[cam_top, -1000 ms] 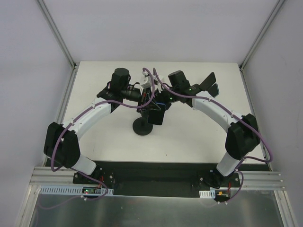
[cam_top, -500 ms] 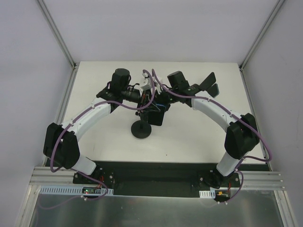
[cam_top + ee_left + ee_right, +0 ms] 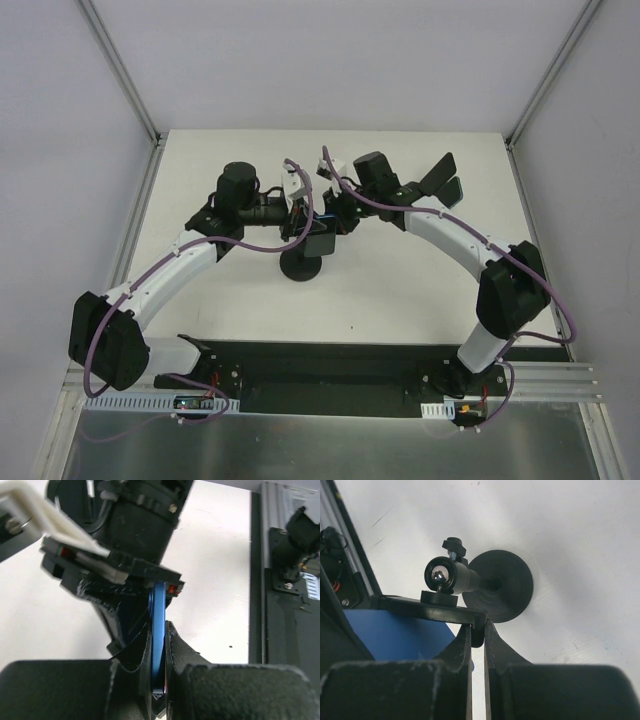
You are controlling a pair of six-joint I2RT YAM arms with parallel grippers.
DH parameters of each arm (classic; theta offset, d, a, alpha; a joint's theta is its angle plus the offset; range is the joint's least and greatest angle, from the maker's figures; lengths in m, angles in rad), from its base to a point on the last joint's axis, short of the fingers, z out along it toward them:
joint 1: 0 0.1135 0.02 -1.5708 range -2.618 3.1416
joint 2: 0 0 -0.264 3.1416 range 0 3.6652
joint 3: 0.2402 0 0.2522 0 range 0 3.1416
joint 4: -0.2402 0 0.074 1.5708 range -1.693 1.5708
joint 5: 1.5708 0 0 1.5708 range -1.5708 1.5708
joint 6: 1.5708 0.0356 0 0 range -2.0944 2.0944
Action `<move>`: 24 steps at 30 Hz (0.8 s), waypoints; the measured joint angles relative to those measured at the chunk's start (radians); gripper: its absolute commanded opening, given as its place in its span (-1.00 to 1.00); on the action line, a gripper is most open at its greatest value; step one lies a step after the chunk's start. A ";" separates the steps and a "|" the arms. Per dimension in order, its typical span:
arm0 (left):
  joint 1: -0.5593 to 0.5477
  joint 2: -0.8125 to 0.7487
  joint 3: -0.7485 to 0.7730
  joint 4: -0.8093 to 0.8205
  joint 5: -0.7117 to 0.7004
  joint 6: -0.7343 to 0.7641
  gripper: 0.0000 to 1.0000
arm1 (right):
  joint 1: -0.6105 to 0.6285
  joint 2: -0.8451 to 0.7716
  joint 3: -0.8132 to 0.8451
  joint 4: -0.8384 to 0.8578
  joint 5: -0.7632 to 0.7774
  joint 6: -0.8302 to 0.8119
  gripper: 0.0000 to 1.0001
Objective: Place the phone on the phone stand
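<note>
In the left wrist view the left gripper (image 3: 158, 630) fills the lower frame. Its 2 fingers are clamped on the blue phone (image 3: 158, 655), which is seen edge-on and upright at centre. Just beyond the phone's top edge is dark hardware (image 3: 135, 535) with a white bracket, probably the other arm's wrist. The white table (image 3: 215, 555) lies past it at upper right.

In the right wrist view the right gripper (image 3: 477, 630) is pinched nearly together on the end of the cradle plate (image 3: 427, 611) of the phone stand (image 3: 470, 582). The phone's blue face shows at lower left, just under that plate. Behind it is the ball joint (image 3: 442, 575), and farther off the round base (image 3: 507, 587) rests on the table.

I judge the task well along. The phone is at the cradle, but I cannot tell whether it is seated. What remains is to settle it and then release both grippers.
</note>
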 measured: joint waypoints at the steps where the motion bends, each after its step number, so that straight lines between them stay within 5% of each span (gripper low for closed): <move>1: -0.001 -0.008 -0.011 0.007 -0.024 -0.006 -1.00 | 0.001 -0.003 -0.003 0.003 0.023 0.013 -0.99; 4: -0.003 -0.052 -0.065 0.064 -0.139 -0.030 -1.00 | 0.021 -0.037 -0.039 0.042 0.152 0.075 -0.99; 11: -0.069 -0.135 -0.207 0.236 -0.502 -0.082 -1.00 | 0.230 -0.098 -0.064 0.048 0.842 0.357 -0.99; 19: -0.146 -0.126 -0.296 0.428 -0.617 -0.108 -1.00 | 0.361 -0.098 -0.103 0.042 1.260 0.574 -0.99; 20: -0.146 -0.120 -0.296 0.436 -0.616 -0.109 -1.00 | 0.365 -0.098 -0.107 0.047 1.277 0.589 -0.92; 24: -0.146 -0.105 -0.296 0.463 -0.601 -0.107 -1.00 | 0.365 -0.160 -0.198 0.136 1.249 0.596 0.33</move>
